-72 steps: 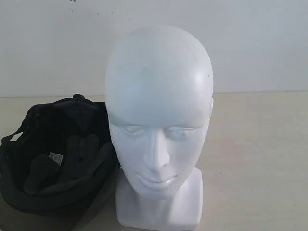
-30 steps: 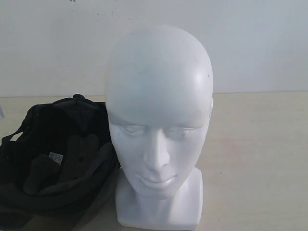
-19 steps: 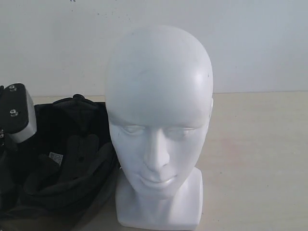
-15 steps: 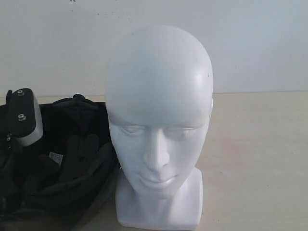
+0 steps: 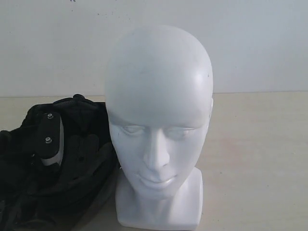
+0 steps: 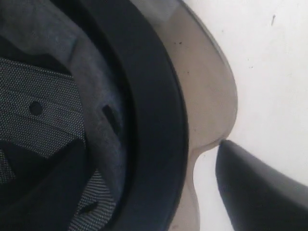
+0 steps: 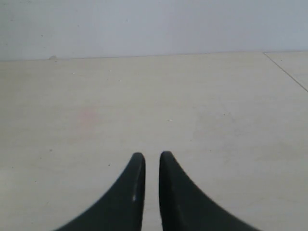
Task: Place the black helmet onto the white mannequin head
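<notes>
Your left claw (image 5: pixel 50 144) is coming down into the exterior view, where only the black helmet (image 5: pixel 57 163) and the white mannequin head (image 5: pixel 159 110) were showing a couple of seconds ago. It is now hanging over the helmet's open bowl, just beside the head.

You are working the pick-up step. The helmet is lying opening-up on the desk (image 5: pixel 255 159), pressed close against the head on your left arm's side. Nothing is sitting on the head's bare crown yet.

In the left wrist view one finger (image 6: pixel 255 192) is lying outside the smoky visor (image 6: pixel 207 96), close to its edge. The other finger is not clearly showing, so you cannot tell how wide that claw is standing, nor whether it is gripping. The next move is probably calling for a firm bite on the thick black rim (image 6: pixel 154 120) rather than the thin visor, then a lift and a turn-over above the head.

Your right claw (image 7: pixel 151 159) is waiting over bare desk with its fingers nearly together, holding nothing.

The helmet is looking matte and rounded, with dark mesh padding (image 6: pixel 48 110) inside.
</notes>
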Controlling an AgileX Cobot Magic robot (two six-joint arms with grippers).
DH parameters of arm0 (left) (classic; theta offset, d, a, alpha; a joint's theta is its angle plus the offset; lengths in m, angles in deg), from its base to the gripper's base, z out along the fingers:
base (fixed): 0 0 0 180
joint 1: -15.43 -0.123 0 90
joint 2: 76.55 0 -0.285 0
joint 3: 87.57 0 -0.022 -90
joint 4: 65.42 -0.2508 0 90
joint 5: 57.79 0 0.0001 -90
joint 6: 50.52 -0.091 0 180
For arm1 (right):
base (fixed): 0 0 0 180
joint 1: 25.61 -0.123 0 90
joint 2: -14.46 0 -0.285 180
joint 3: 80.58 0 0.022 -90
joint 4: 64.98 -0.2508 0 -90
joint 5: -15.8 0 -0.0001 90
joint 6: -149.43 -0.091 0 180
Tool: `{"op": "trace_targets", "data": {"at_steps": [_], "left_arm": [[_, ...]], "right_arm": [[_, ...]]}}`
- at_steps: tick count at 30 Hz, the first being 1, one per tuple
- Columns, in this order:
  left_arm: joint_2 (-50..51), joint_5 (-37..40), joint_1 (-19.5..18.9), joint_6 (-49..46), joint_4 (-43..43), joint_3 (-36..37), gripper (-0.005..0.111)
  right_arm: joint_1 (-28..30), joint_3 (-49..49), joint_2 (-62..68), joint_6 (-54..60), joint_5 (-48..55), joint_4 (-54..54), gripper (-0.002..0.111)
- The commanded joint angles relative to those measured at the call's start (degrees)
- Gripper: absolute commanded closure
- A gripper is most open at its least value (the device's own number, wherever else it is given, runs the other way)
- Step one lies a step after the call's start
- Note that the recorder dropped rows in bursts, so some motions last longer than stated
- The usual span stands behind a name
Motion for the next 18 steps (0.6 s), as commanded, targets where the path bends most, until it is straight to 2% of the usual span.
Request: {"op": "trace_targets", "data": {"at_steps": [1, 7, 12, 18], "left_arm": [[1.93, -0.77, 0.28, -1.29, -0.09, -0.31, 0.049], [3.14, 0.72, 0.13, -1.29, -3.77, -0.31, 0.081], [3.02, 4.05, 0.13, -0.86, -4.92, -0.31, 0.102], [1.68, 9.09, 0.13, -0.86, -11.15, -0.31, 0.102]], "right_arm": [[0.03, 0.05, -0.20, 0.16, -0.48, 0.08, 0.096], [0.03, 0.05, -0.20, 0.16, -0.48, 0.08, 0.096], [0.03, 0.05, -0.20, 0.16, -0.48, 0.08, 0.096], [0.03, 0.05, -0.20, 0.16, -0.48, 0.08, 0.096]]}}
